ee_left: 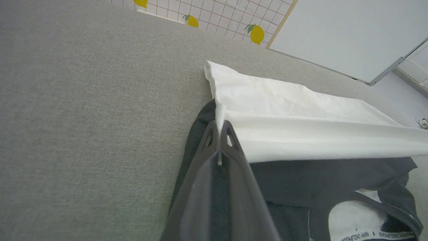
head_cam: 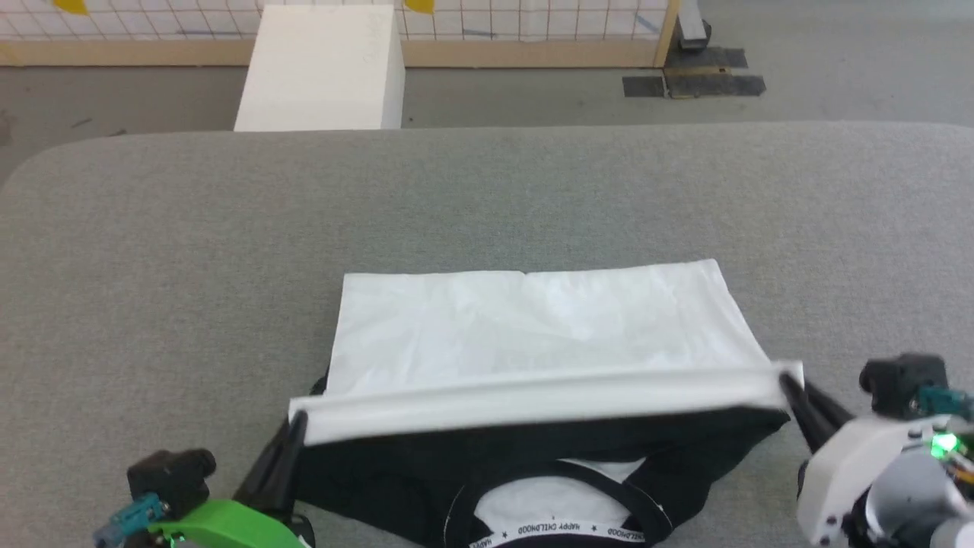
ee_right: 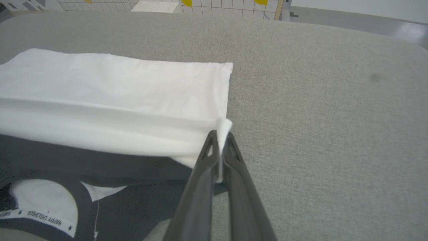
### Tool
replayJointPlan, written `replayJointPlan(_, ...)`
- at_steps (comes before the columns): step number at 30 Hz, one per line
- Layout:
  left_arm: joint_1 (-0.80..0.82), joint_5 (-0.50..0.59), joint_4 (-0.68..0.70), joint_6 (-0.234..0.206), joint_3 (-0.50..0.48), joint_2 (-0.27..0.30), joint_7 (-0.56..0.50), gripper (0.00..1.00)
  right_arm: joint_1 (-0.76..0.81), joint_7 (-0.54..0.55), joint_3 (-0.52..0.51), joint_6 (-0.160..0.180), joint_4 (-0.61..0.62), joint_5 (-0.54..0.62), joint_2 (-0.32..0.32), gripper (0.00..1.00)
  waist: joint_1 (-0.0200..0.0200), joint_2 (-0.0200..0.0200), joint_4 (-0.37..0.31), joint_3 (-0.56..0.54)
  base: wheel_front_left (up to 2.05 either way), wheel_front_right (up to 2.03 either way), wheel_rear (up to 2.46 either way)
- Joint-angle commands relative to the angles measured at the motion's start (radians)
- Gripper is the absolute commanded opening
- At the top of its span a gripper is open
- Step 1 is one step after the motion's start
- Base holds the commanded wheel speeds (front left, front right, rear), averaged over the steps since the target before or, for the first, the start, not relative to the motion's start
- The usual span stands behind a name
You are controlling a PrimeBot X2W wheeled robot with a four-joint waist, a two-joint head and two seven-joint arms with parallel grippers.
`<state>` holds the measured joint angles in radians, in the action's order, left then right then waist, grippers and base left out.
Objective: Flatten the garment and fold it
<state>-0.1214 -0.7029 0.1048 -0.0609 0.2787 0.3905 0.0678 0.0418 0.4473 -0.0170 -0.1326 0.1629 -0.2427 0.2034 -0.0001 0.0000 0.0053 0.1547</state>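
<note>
The garment (head_cam: 533, 335) lies on the grey table, its white body spread toward the far side and its black shoulder part with the neck opening nearest me. A white fold edge is lifted and stretched taut between both grippers. My left gripper (head_cam: 298, 423) is shut on the fold's left corner, seen up close as white cloth pinched between the left gripper's (ee_left: 220, 126) tips. My right gripper (head_cam: 785, 383) is shut on the right corner, and white cloth pokes out between the right gripper's (ee_right: 220, 135) tips. The garment (ee_left: 301, 110) (ee_right: 110, 90) shows white over black in both wrist views.
The grey padded table (head_cam: 190, 251) stretches wide on all sides of the garment. Beyond its far edge stands a white box (head_cam: 323, 68) on the floor, before a tiled wall with a wooden baseboard (head_cam: 533, 52).
</note>
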Motion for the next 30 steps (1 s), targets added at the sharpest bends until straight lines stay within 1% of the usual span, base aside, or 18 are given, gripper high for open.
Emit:
replayJointPlan(1,-0.017,-0.011,-0.018,0.007,0.001,-0.007,0.009,0.00,0.027,0.012,-0.010,0.002,-0.001,0.013,-0.009,0.00,0.0001,0.0000,0.012,-0.012,0.00,0.00,0.00)
replayJointPlan(9,-0.046,-0.030,-0.169,0.041,0.040,-0.024,0.008,0.00,0.132,0.025,-0.017,0.002,-0.090,0.028,-0.072,0.00,0.0001,0.0000,0.015,-0.039,0.00,0.00,0.00)
replayJointPlan(12,-0.044,-0.036,-0.218,0.050,0.053,-0.042,0.013,0.00,0.146,0.018,-0.020,0.002,-0.128,0.029,-0.094,0.00,0.0001,0.0000,0.014,-0.049,0.00,0.00,0.00)
replayJointPlan(13,-0.042,-0.037,-0.234,0.051,0.060,-0.048,0.010,0.67,0.148,0.012,-0.020,0.002,-0.140,0.030,-0.099,0.48,0.0001,0.0000,0.014,-0.053,0.00,0.00,0.00)
replayJointPlan(14,-0.041,-0.039,-0.247,0.050,0.065,-0.053,0.006,0.87,0.151,0.009,-0.017,0.002,-0.150,0.031,-0.102,0.95,0.0001,0.0000,0.014,-0.057,0.00,0.00,0.00)
replayJointPlan(15,-0.039,-0.037,-0.261,0.050,0.071,-0.056,0.003,1.00,0.155,0.010,-0.016,0.002,-0.161,0.028,-0.106,1.00,0.0001,0.0000,0.014,-0.063,0.00,0.00,0.00)
replayJointPlan(18,-0.038,-0.032,-0.284,0.046,0.075,-0.059,0.007,1.00,0.166,0.006,-0.030,0.002,-0.166,0.019,-0.120,1.00,0.0001,0.0000,0.017,-0.083,0.00,0.00,0.00)
replayJointPlan(20,-0.042,-0.017,-0.289,0.032,0.073,-0.050,0.016,1.00,0.179,0.003,-0.049,0.002,-0.156,0.021,-0.128,1.00,0.0001,0.0000,0.021,-0.097,0.00,0.00,0.00)
replayJointPlan(25,-0.050,0.009,-0.270,0.007,0.052,-0.030,0.062,1.00,0.208,-0.013,-0.111,0.002,-0.101,0.015,-0.146,1.00,0.0001,0.0000,0.029,-0.126,0.00,0.00,0.00)
replayJointPlan(30,-0.037,0.066,-0.241,-0.048,0.018,-0.015,0.137,1.00,0.185,-0.082,-0.173,0.002,-0.053,0.003,-0.152,1.00,0.0001,0.0000,0.032,-0.141,0.00,0.00,0.00)
